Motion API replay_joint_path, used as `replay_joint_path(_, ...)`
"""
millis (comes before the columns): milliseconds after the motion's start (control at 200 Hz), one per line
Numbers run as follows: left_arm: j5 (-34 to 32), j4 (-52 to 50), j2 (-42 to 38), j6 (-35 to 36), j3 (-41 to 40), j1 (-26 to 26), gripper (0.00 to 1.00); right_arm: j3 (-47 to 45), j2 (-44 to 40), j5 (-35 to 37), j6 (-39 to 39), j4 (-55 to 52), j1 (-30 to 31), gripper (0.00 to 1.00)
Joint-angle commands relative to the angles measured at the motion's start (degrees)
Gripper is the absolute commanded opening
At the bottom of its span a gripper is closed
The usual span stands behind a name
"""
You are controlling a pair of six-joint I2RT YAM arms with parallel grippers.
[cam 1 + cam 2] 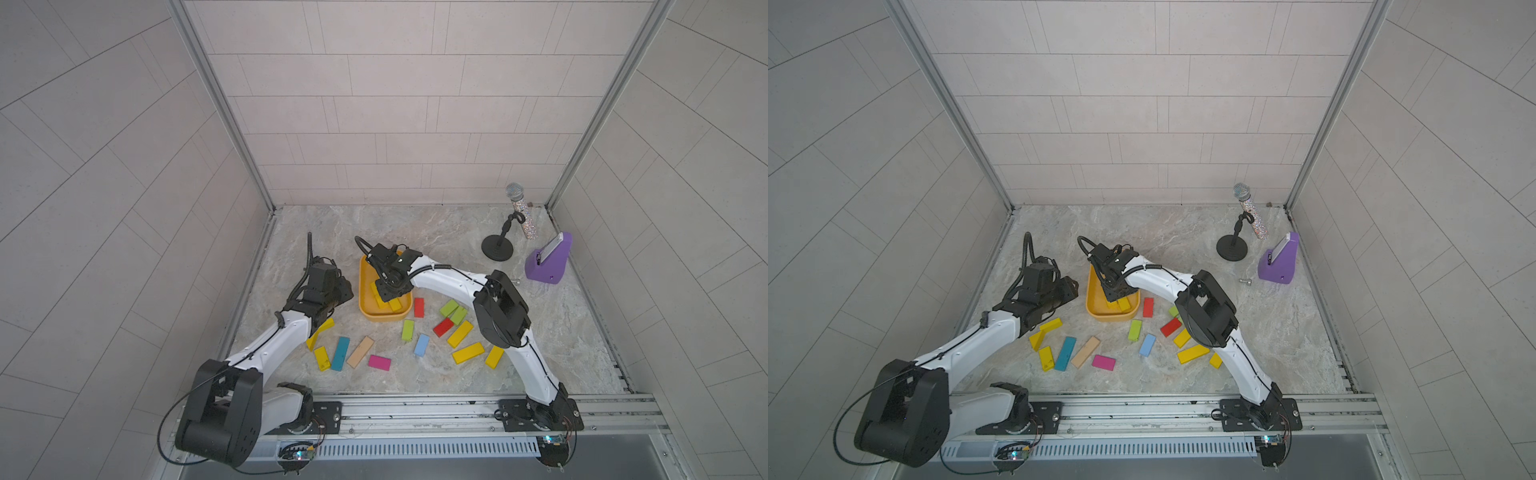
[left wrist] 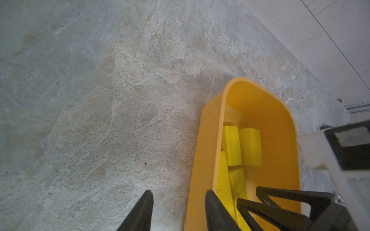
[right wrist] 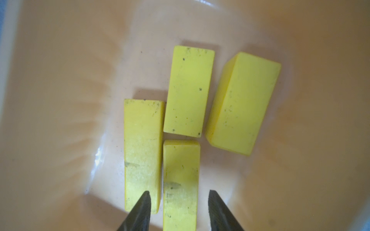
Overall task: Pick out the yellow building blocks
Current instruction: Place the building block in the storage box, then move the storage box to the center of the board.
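Note:
An orange-yellow tub (image 1: pixel 364 286) (image 2: pixel 210 128) stands mid-table. Several yellow building blocks (image 3: pixel 188 90) lie flat on its floor. My right gripper (image 3: pixel 178 195) (image 1: pixel 386 293) hangs inside the tub, open. One yellow block (image 3: pixel 181 180) lies between its fingers with a gap on each side. My left gripper (image 2: pixel 179 194) (image 1: pixel 347 291) hovers just left of the tub, open and holding nothing. More yellow blocks lie on the table in both top views: three at the left (image 1: pixel 322 358) (image 1: pixel 1045 328) and three at the right (image 1: pixel 468 353) (image 1: pixel 1182 337).
Other blocks lie scattered in front of the tub: red (image 1: pixel 419 307), lime green (image 1: pixel 408 330), teal (image 1: pixel 340 353), tan (image 1: pixel 360 352), magenta (image 1: pixel 379 362), light blue (image 1: pixel 421 345). A microphone stand (image 1: pixel 497 249) and a purple phone holder (image 1: pixel 546 266) stand back right.

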Motion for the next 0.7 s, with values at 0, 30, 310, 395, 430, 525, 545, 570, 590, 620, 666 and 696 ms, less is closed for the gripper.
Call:
replay_joint_path(0,1.7,1.3,0.7,0.0,0.4,0.3,0.48,-2.0,-8.0,1.7,0.8,-1.5,0.2,0.49)
replay_joint_path(30,2.7,2.0,0.9,0.0,0.3,0.2,0.48,-3.5,-9.9,2.0,1.1,-1.0,0.2,0.49)
replay_joint_path(310,12.6,10.3,7.5,-2.9,0.3,0.2,0.48,-21.5,-28.8,5.9,8.1,0.8,-2.5,0.47)
replay_joint_path(395,13.9,10.2,9.6,-3.3,1.1,0.0,0.49,-27.6,-34.3,6.1,10.9,1.2,-4.7,0.47)
replay_joint_path(430,14.4,10.0,10.4,-3.3,1.5,0.0,0.48,-29.9,-36.4,6.2,11.8,1.4,-5.7,0.47)
replay_joint_path(525,16.2,10.2,12.5,-3.3,2.3,-0.3,0.45,-35.8,-41.7,6.4,14.1,2.5,-8.3,0.47)
replay_joint_path(545,16.5,10.3,13.0,-3.3,2.5,-0.4,0.44,-37.0,-42.6,6.5,14.4,2.8,-8.8,0.47)
replay_joint_path(570,16.8,10.3,13.5,-3.3,2.8,-0.5,0.42,-38.4,-43.8,6.5,14.8,3.1,-9.5,0.47)
replay_joint_path(590,17.1,10.3,13.9,-3.3,2.9,-0.7,0.41,-39.4,-44.7,6.5,15.1,3.2,-10.0,0.47)
replay_joint_path(620,17.4,10.3,14.5,-3.3,3.2,-0.9,0.4,-40.9,-45.9,6.6,15.5,3.4,-10.9,0.47)
replay_joint_path(666,17.5,10.2,15.1,-4.9,3.6,-1.1,0.36,-43.2,-47.7,6.1,16.2,3.4,-12.3,0.46)
replay_joint_path(696,17.5,10.4,15.4,-5.7,3.8,-1.2,0.34,-44.6,-48.8,5.4,16.7,3.4,-13.4,0.47)
